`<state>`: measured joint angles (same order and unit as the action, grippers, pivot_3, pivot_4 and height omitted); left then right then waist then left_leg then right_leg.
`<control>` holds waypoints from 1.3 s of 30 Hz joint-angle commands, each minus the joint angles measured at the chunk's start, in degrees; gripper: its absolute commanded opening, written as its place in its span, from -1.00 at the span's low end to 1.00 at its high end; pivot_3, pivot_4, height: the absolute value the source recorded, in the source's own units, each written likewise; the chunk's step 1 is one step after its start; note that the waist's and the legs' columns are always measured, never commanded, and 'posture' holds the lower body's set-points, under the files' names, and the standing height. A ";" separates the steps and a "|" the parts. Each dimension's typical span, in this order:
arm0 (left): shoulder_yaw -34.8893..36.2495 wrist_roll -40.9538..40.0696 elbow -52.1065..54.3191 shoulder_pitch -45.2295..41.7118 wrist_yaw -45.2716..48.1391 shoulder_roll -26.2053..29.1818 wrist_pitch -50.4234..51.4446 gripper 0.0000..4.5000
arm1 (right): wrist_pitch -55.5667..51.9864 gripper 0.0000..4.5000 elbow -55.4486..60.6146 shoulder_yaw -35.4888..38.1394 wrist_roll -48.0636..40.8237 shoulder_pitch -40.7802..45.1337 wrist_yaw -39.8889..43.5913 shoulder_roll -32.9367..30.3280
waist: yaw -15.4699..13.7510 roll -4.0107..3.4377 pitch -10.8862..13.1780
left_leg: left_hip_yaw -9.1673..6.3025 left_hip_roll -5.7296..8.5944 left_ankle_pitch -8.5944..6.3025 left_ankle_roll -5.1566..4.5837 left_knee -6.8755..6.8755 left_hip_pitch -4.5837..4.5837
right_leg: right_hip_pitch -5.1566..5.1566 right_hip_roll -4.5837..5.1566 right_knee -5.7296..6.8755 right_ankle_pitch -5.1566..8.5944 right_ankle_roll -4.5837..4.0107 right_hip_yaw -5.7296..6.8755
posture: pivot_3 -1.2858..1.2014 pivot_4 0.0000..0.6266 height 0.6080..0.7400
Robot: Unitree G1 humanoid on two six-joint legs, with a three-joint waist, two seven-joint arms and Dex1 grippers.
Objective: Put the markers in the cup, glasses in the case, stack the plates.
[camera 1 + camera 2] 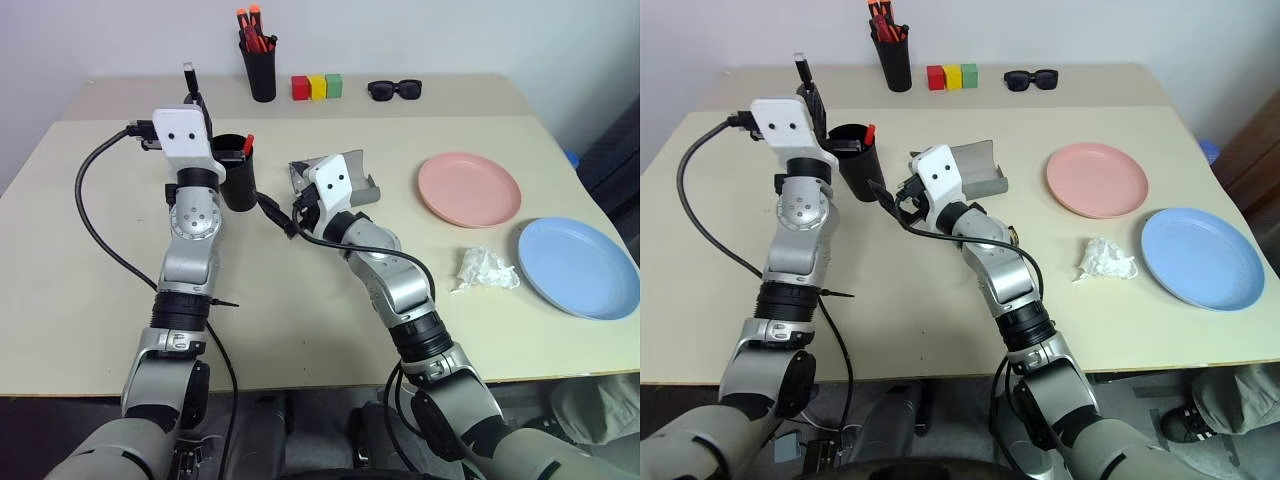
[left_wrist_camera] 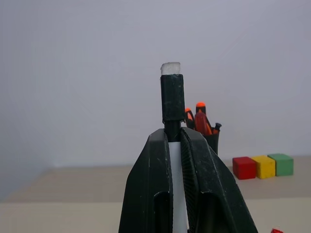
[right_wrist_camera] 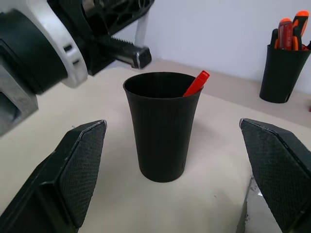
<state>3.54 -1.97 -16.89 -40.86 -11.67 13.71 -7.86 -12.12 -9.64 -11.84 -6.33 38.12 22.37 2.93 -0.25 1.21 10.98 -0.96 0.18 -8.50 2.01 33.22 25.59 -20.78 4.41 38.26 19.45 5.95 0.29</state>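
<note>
My left gripper [image 2: 174, 133] points upward, shut on the white-barrelled marker [image 2: 172, 97], whose black cap sticks out above the fingertips. It stands just behind and to the left of the black cup [image 1: 235, 175]. The red marker [image 3: 197, 83] leans inside the cup [image 3: 163, 126], tip above the rim. My right gripper [image 3: 172, 145] is open and faces the cup from the right, one finger to each side and apart from it. The grey case [image 1: 975, 160] lies open behind my right hand. The pink plate [image 1: 469, 188] and the light blue plate [image 1: 578, 265] lie side by side, unstacked. The glasses are mostly hidden from view.
A crumpled white tissue [image 1: 485, 268] lies between my right arm and the blue plate. On the back table stand a black pen holder [image 1: 261, 65] with orange-capped markers, three coloured blocks [image 1: 317, 87] and black sunglasses [image 1: 394, 90].
</note>
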 commanded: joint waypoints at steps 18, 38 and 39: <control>4.05 0.10 3.33 -0.96 0.93 -3.57 1.74 0.64 | -0.10 1.00 4.61 0.79 -0.44 -0.50 1.05 -1.40 | 0.05 0.00 0.00 | -0.01 0.00 0.00 -0.02 0.03 -0.01 | 0.01 0.00 0.06 0.00 0.00 0.00 | 0.03 -0.52 1.00; -17.37 -6.07 -12.45 -15.71 45.68 1.13 34.67 0.64 | -10.50 1.00 22.30 11.20 -7.11 -11.03 20.92 -35.88 | 0.95 -0.05 0.05 | -0.10 -0.04 -0.03 -0.16 0.14 -0.12 | 0.21 -0.08 -0.04 -0.03 0.07 -0.01 | 0.03 -0.52 1.00; -17.60 -5.13 -17.73 -17.72 46.47 0.44 33.11 0.64 | -11.02 1.00 23.55 11.87 -7.17 -12.59 20.70 -36.56 | 0.72 -0.03 0.06 | -0.10 -0.03 -0.03 -0.16 0.15 -0.10 | 0.21 -0.06 -0.05 -0.03 0.07 -0.01 | 0.03 -0.52 1.00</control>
<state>-14.12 -8.71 -30.56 -55.35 33.65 14.38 28.23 -22.87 10.40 -1.77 -12.60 26.58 43.19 -32.63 0.47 1.18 11.04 -1.05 0.16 -8.53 1.85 33.42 25.52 -20.55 4.35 38.20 19.42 6.03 0.31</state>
